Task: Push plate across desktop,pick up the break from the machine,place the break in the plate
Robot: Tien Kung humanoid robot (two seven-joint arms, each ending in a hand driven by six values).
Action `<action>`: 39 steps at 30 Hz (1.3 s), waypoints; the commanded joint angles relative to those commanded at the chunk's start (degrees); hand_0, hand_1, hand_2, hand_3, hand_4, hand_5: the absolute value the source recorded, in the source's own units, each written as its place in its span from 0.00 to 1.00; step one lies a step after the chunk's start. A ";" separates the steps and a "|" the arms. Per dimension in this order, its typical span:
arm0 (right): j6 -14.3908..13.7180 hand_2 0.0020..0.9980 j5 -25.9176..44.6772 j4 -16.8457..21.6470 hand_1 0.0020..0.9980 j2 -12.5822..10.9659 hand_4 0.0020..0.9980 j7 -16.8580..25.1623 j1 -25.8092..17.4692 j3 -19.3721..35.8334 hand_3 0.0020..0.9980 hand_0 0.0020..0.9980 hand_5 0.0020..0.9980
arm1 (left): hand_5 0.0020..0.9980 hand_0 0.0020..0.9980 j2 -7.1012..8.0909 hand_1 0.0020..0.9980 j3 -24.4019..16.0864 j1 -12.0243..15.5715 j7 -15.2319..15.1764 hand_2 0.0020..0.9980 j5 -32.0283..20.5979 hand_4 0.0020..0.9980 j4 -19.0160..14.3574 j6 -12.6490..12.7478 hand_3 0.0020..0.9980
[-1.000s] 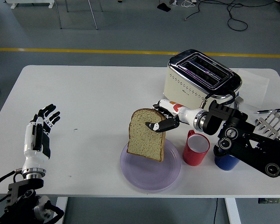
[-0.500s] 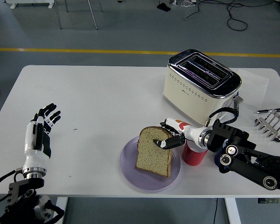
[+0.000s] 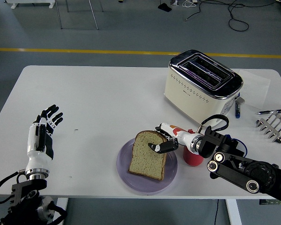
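Observation:
A slice of brown bread (image 3: 149,156) leans low on the translucent purple plate (image 3: 126,176) near the table's front edge, its bottom edge on the plate. My right hand (image 3: 162,141) reaches in from the right and is shut on the slice's upper right corner. The cream and chrome toaster (image 3: 201,84) stands behind, at the back right, with its slots empty. My left hand (image 3: 44,127) is held upright at the table's left front with its fingers spread, holding nothing.
A red mug (image 3: 193,156) stands just right of the plate, partly hidden by my right forearm. A metal toast rack (image 3: 273,126) and a pen (image 3: 271,111) lie at the far right. A blue marker (image 3: 238,107) lies beside the toaster.
My right hand has carried the bread down from above the plate and lowered it onto the plate. The arm has sunk toward the table's front. The left hand has barely moved.

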 joint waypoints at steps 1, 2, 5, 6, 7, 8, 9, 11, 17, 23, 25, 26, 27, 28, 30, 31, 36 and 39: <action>-0.10 0.45 -0.65 -0.13 0.41 0.06 0.41 0.21 -0.02 -0.09 0.50 0.29 0.23 | 0.85 0.75 -0.01 0.74 -0.02 0.00 0.01 0.81 -0.03 0.46 0.00 0.02 0.71; 0.19 0.45 -1.84 -0.35 0.41 0.09 0.41 0.53 -0.06 -0.25 0.50 0.29 0.23 | 0.85 0.75 -0.04 0.74 -0.03 -0.02 0.00 0.81 -0.01 0.46 -0.01 0.01 0.71; 0.95 0.45 -4.58 -0.71 0.41 0.03 0.41 2.00 -0.16 -0.81 0.50 0.29 0.23 | 0.85 0.75 -0.09 0.74 -0.07 -0.01 -0.03 0.81 -0.02 0.46 0.00 0.03 0.71; 1.02 0.45 -4.79 -0.75 0.41 0.03 0.41 2.19 -0.17 -0.85 0.50 0.29 0.23 | 0.85 0.75 -0.10 0.74 -0.08 0.00 -0.04 0.81 -0.02 0.46 0.00 0.03 0.71; 1.09 0.45 -4.93 -0.78 0.41 0.09 0.41 2.72 -0.13 -0.90 0.50 0.29 0.23 | 0.85 0.74 -0.12 0.74 -0.13 0.03 -0.07 0.80 -0.02 0.46 -0.01 0.05 0.70; 1.08 0.53 -5.17 -0.74 0.53 0.13 0.47 3.13 -0.08 -0.88 0.55 0.44 0.25 | 0.85 0.74 -0.13 0.74 -0.16 0.05 -0.10 0.80 -0.03 0.46 -0.01 0.06 0.70; 0.92 0.53 -6.14 -0.56 0.53 0.14 0.47 3.44 -0.03 -0.72 0.55 0.44 0.25 | 0.85 0.74 -0.12 0.74 -0.15 0.05 -0.13 0.80 -0.04 0.46 0.00 0.06 0.70; 0.80 0.53 -7.17 -0.05 0.53 0.01 0.47 3.88 0.08 -0.42 0.55 0.44 0.25 | 0.85 0.74 -0.12 0.74 -0.12 0.02 -0.19 0.80 -0.04 0.46 0.02 0.06 0.70; 1.16 0.54 -8.83 1.97 0.56 -0.75 0.54 3.70 0.32 0.51 0.59 0.47 0.30 | 0.84 0.74 -0.12 0.73 -0.19 0.11 -0.40 0.80 -0.04 0.45 0.30 0.07 0.69; 1.84 0.52 -9.64 3.05 0.55 -1.14 0.57 3.42 0.61 1.16 0.59 0.46 0.33 | 0.83 0.73 -0.12 0.72 -0.38 0.13 -0.62 0.79 0.04 0.43 0.38 0.10 0.69; 2.22 0.52 -9.83 3.14 0.55 -1.29 0.57 3.65 0.73 1.64 0.59 0.46 0.33 | 0.83 0.73 -0.11 0.72 -0.33 0.08 -0.71 0.79 0.05 0.43 0.40 0.07 0.69; 2.28 0.52 -9.86 3.15 0.55 -1.31 0.60 3.69 0.74 1.70 0.59 0.46 0.36 | 0.83 0.73 -0.11 0.72 -0.34 0.07 -0.72 0.78 0.05 0.43 0.41 0.08 0.68; 2.52 0.52 -10.29 3.27 0.55 -1.45 0.60 3.87 0.72 1.82 0.59 0.46 0.36 | 0.83 0.73 -0.12 0.72 -0.37 0.08 -0.76 0.78 0.03 0.43 0.40 0.08 0.68; 2.84 0.52 -10.80 3.38 0.55 -1.59 0.60 4.02 0.71 1.88 0.59 0.46 0.36 | 0.83 0.73 -0.12 0.72 -0.42 0.09 -0.79 0.78 0.06 0.43 0.40 0.10 0.68; 4.76 0.52 -12.23 3.62 0.55 -1.99 0.60 4.30 0.62 1.87 0.59 0.46 0.36 | 0.83 0.73 -0.06 0.72 -0.50 0.12 -0.86 0.78 0.07 0.43 0.45 0.12 0.68; 5.33 0.52 -12.46 3.66 0.55 -2.06 0.60 4.34 0.60 1.86 0.59 0.46 0.36 | 0.83 0.73 -0.05 0.72 -0.52 0.12 -0.87 0.78 0.07 0.43 0.46 0.13 0.68; 7.16 0.58 -16.76 2.12 0.66 -1.54 0.67 4.99 0.66 0.99 0.70 0.61 0.49 | 0.82 0.72 -0.14 0.71 -0.78 0.17 -1.18 0.78 0.04 0.43 0.44 0.26 0.67; 6.04 0.82 -19.56 1.40 0.81 -1.05 0.75 5.50 0.85 0.81 0.86 0.83 0.61 | 0.82 0.72 -0.18 0.71 -0.70 0.14 -1.33 0.78 0.03 0.42 0.43 0.27 0.66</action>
